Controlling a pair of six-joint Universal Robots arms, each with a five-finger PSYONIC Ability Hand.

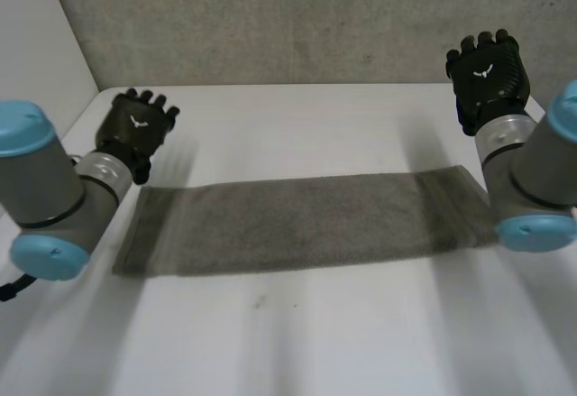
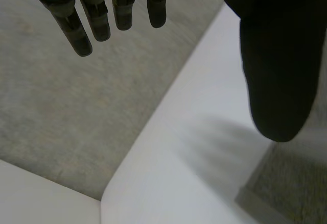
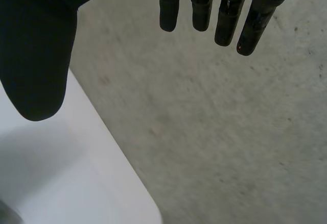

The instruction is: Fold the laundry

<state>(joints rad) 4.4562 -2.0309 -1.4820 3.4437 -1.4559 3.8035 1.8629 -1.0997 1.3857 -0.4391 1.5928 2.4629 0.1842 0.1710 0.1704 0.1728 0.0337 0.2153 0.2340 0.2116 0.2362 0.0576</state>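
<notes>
A grey towel (image 1: pixel 302 223) lies flat on the white table (image 1: pixel 297 333) as a long strip running from side to side. My left hand (image 1: pixel 137 131) hovers above the table just behind the towel's left end, fingers (image 2: pixel 87 25) straight and thumb apart, holding nothing. In the left wrist view a corner of the towel (image 2: pixel 291 191) lies below the thumb. My right hand (image 1: pixel 487 75) is raised behind the towel's right end, fingers (image 3: pixel 225 15) straight and empty. My right forearm hides the towel's right edge.
A grey carpet-like wall (image 1: pixel 288 17) stands behind the table's far edge. A white panel (image 1: pixel 41 35) closes the left side. The table's rounded far corner (image 3: pixel 138 198) lies beneath my right hand.
</notes>
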